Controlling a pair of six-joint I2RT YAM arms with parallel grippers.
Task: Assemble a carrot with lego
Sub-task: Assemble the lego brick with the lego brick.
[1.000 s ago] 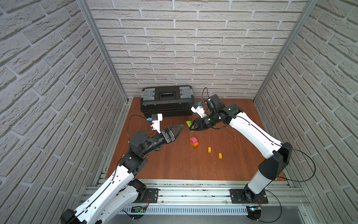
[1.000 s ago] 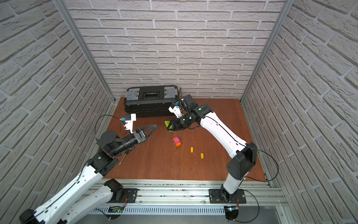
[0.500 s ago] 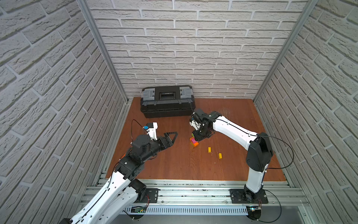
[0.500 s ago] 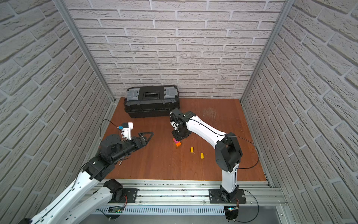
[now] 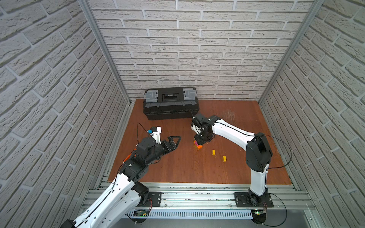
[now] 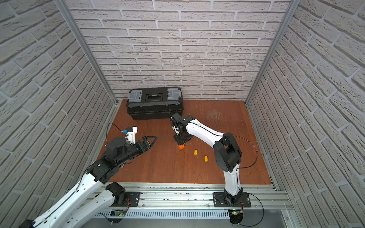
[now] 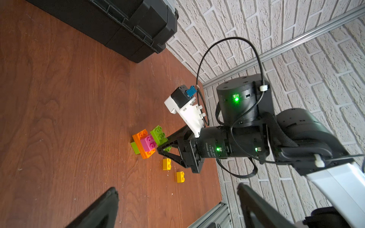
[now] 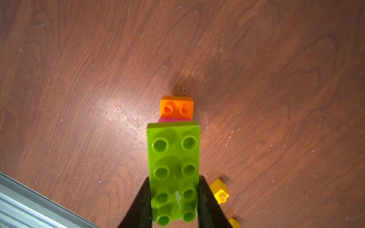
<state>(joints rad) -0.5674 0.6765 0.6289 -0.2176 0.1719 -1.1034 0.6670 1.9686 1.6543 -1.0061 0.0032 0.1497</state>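
Right gripper (image 8: pixel 174 179) lowered green brick (image 8: pixel 173 154); toolbox (image 5: pixel 170 102) stays shut.

Under long green brick (image 8: pixel 173 158), pink brick (image 8: pixel 173 119) mostly hidden — yellow brick (image 8: pixel 234 223) cut by frame edge

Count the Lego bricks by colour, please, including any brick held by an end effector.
Orange: 1 visible, orange brick
Pink: 1, pink brick
Lime-green: 2, long green brick in the right end effector, short green brick under the orange brick
Yellow: 2, yellow brick and second yellow brick
Total: 6 visible
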